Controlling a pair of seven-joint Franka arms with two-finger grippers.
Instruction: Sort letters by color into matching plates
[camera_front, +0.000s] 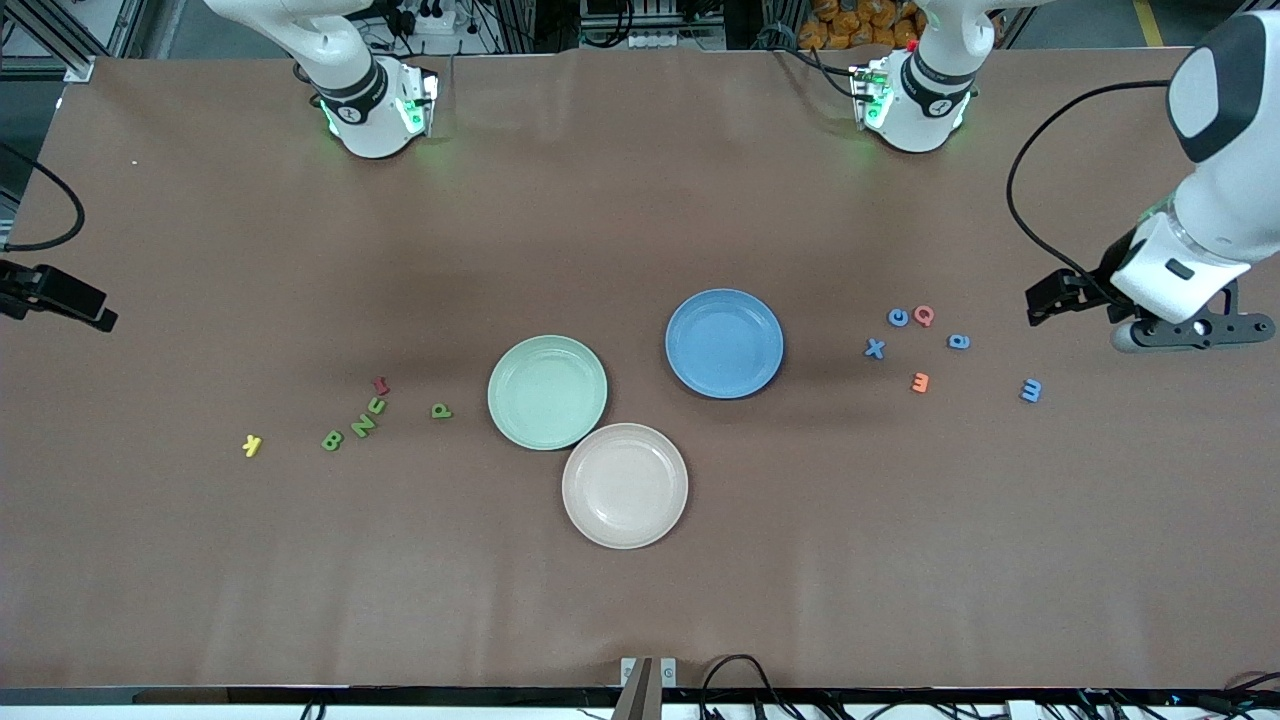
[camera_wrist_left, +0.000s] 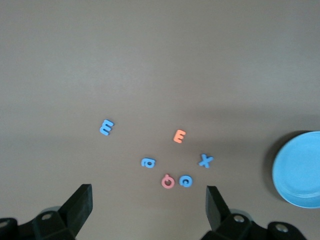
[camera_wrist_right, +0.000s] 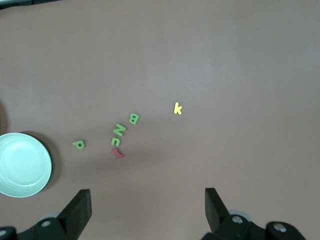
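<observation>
Several blue letters (camera_front: 898, 317) (camera_wrist_left: 148, 162) lie scattered toward the left arm's end of the table, beside the blue plate (camera_front: 724, 343) (camera_wrist_left: 300, 170). Several green letters (camera_front: 363, 424) (camera_wrist_right: 119, 130) lie toward the right arm's end, beside the mint green plate (camera_front: 547, 391) (camera_wrist_right: 22, 165). Both plates hold nothing. My left gripper (camera_front: 1190, 328) (camera_wrist_left: 147, 189) hangs open over the table near the blue letters. My right gripper (camera_front: 55, 293) (camera_wrist_right: 147, 192) hangs open near the green letters and holds nothing.
A beige-pink plate (camera_front: 625, 485) touches the green plate, nearer the front camera. A pink Q (camera_front: 923, 316) and an orange E (camera_front: 920, 382) lie among the blue letters. A red letter (camera_front: 380, 385) and a yellow k (camera_front: 252, 445) lie by the green ones.
</observation>
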